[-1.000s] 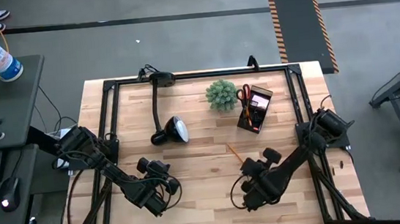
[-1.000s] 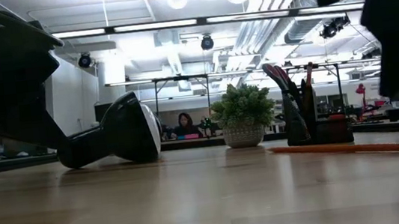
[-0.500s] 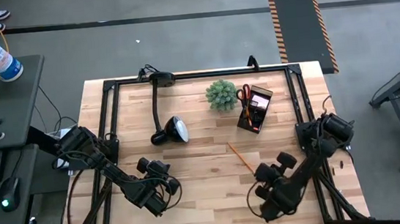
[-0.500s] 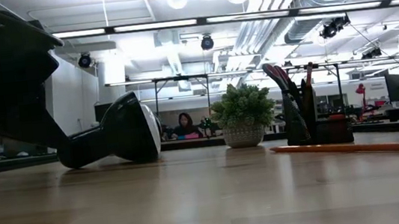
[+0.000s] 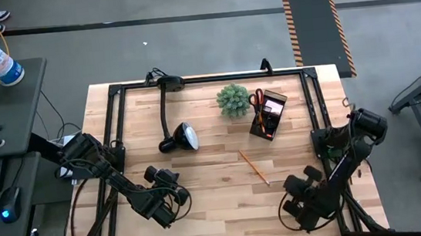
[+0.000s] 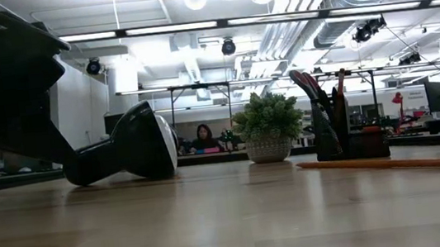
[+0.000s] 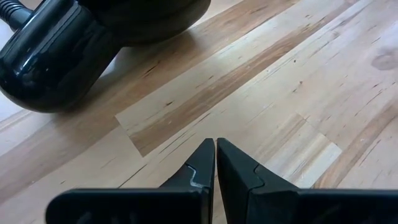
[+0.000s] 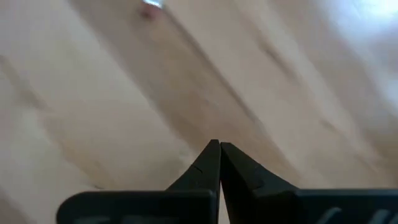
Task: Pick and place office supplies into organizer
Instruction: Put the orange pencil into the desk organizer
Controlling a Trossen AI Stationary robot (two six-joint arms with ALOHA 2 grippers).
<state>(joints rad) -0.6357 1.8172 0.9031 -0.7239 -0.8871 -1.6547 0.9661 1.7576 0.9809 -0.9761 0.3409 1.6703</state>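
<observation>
An orange pencil [image 5: 254,166] [image 6: 391,163] lies flat on the wooden table, right of centre. The black organizer [image 5: 267,116] [image 6: 348,140] stands at the far right, with the red-handled scissors [image 5: 258,98] upright in it. My right gripper [image 5: 295,209] [image 8: 219,148] is shut and empty, near the table's front right, toward the near edge from the pencil. My left gripper [image 5: 174,201] [image 7: 215,144] is shut and empty above the near left of the table, pointing toward the lamp.
A black desk lamp [image 5: 177,137] [image 6: 123,147] [image 7: 74,43] lies on the table left of centre. A small green plant [image 5: 233,100] [image 6: 268,130] stands just left of the organizer. A black frame [image 5: 115,92] runs along the table's edges.
My right gripper has moved toward the table's right and near edges, away from the pencil, sinking a little, and has left the low view. The pencil has stayed where it was.
</observation>
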